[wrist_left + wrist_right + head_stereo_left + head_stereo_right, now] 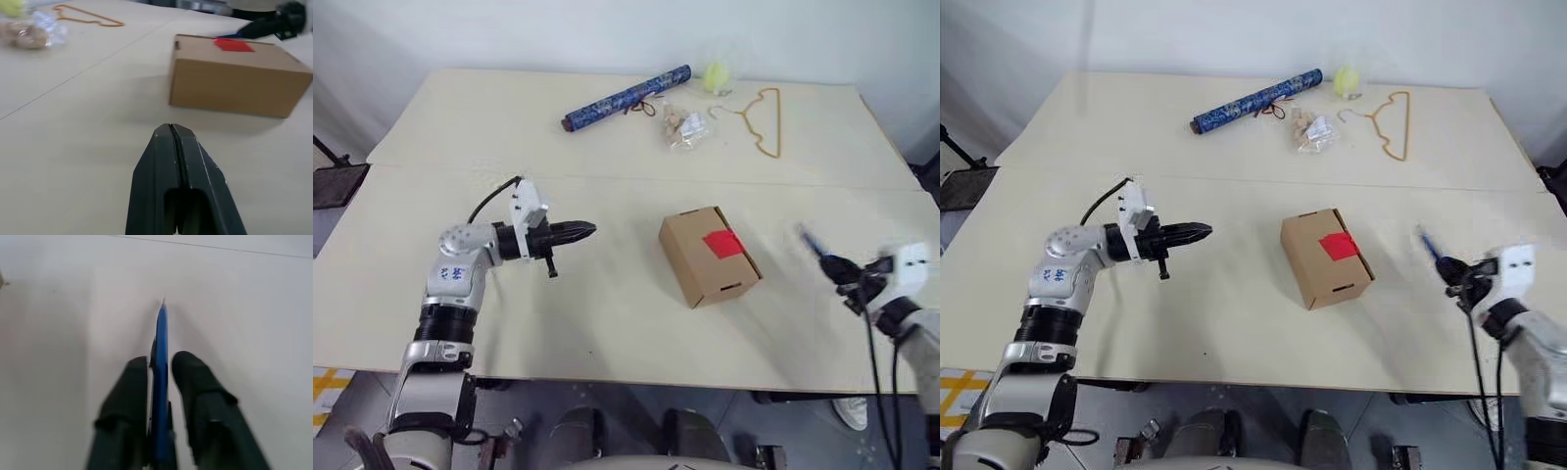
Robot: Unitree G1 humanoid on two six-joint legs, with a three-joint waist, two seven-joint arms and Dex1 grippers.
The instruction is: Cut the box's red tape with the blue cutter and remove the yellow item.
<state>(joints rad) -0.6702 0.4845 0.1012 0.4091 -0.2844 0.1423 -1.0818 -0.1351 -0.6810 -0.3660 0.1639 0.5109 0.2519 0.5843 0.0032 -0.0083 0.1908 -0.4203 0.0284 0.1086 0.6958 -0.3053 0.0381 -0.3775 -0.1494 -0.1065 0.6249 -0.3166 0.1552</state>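
Observation:
The box (708,255), a small brown carton, stands in the middle of the table with the red tape (723,243) on its top. Left of it, my left gripper (590,231) hovers shut and empty, pointing at the box (234,88) from a short way off. My right gripper (837,266) is right of the box. The blue cutter (161,342) sticks out forward between its fingers (195,382), which stand slightly parted with a thin gap on one side. The yellow item is at the back of the table.
At the back of the table lie a long patterned blue roll (626,98), a clear bag of small things (685,127), a pale ball in clear wrap (717,74) and a tan wire hanger (766,117). A seam (607,178) crosses the table.

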